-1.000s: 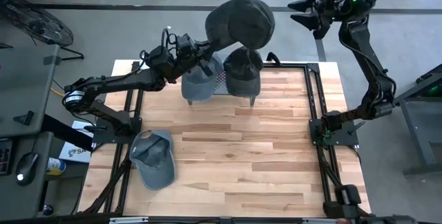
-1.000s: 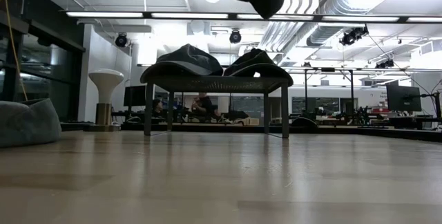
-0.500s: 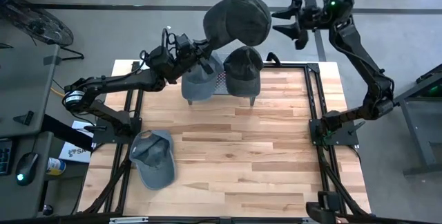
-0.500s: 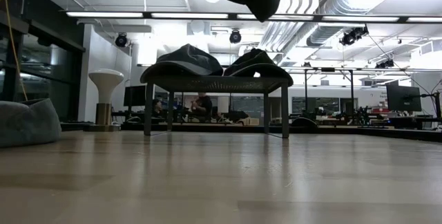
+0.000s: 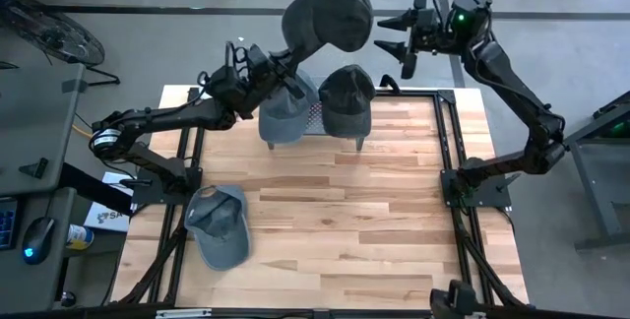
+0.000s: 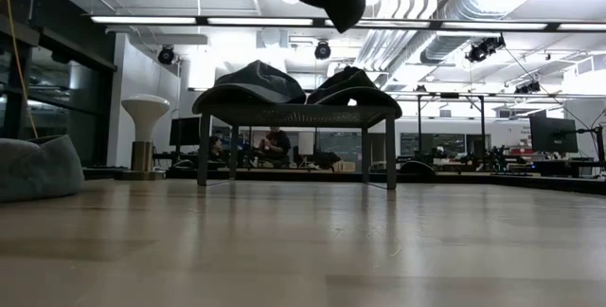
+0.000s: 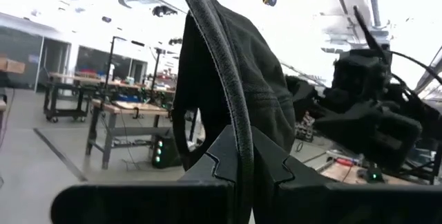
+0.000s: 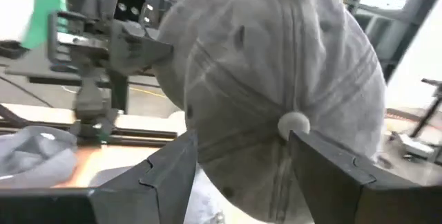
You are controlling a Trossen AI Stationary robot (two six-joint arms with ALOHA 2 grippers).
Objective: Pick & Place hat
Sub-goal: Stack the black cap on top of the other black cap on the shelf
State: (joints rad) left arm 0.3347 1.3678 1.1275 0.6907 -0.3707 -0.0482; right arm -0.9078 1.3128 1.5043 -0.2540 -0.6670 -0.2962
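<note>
clamping soft domed fabric hat (image 5: 328, 14) brim, left gripper (image 5: 285, 63), right gripper (image 5: 402, 35) agape nr crown

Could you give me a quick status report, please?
Left tool shut on raised cap. Right tool open beside it, not touching. Two caps on rack, one on table. Nothing blocking.

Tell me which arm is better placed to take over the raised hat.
The right: its open right tool hangs beside the dark grey fabric cap, crown between its fingers in the wrist view. The left tool is shut on the cap's brim.
</note>
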